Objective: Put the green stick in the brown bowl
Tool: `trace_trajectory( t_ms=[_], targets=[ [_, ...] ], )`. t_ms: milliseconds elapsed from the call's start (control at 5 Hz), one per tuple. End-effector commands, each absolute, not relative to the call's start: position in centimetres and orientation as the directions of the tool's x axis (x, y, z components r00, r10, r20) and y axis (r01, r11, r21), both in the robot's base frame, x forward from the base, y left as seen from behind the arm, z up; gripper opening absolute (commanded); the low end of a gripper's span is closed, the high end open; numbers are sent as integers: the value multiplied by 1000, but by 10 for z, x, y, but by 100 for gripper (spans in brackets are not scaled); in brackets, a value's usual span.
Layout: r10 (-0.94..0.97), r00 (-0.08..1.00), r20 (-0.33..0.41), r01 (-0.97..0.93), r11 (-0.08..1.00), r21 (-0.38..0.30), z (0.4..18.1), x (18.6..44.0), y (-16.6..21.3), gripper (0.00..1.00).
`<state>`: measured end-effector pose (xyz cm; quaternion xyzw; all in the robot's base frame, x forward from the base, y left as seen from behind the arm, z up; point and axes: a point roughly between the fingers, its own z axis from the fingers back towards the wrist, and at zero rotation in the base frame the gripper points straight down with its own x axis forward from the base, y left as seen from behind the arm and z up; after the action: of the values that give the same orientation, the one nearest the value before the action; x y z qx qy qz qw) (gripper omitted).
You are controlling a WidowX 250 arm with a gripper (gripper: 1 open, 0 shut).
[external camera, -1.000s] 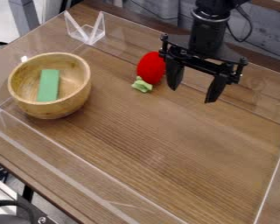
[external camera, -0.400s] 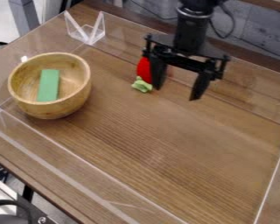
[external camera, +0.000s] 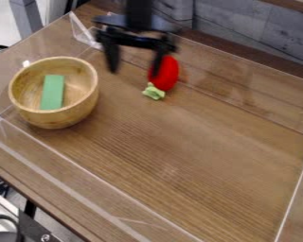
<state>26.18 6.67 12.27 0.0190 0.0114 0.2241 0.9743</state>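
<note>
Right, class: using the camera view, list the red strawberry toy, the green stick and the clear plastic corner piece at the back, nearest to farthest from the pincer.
From the pincer, which is open and holding nothing:
1. Red strawberry toy, just to its right.
2. Clear plastic corner piece, behind it to the left.
3. Green stick, lying in the brown bowl, front-left.

Nothing readable is showing up anywhere here, honestly. No labels, brand names, numbers or signs are turning up on any object or on the wooden surface (external camera: 180,161) itself.
</note>
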Motion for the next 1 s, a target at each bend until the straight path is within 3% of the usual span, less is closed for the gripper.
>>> trace_trajectory(
  t_ms=[0, 800],
  targets=[
    [441, 897, 37, -442, 896, 26, 135, 254, 102, 100],
    [467, 884, 23, -467, 883, 44, 97, 243, 192, 100]
  ],
)
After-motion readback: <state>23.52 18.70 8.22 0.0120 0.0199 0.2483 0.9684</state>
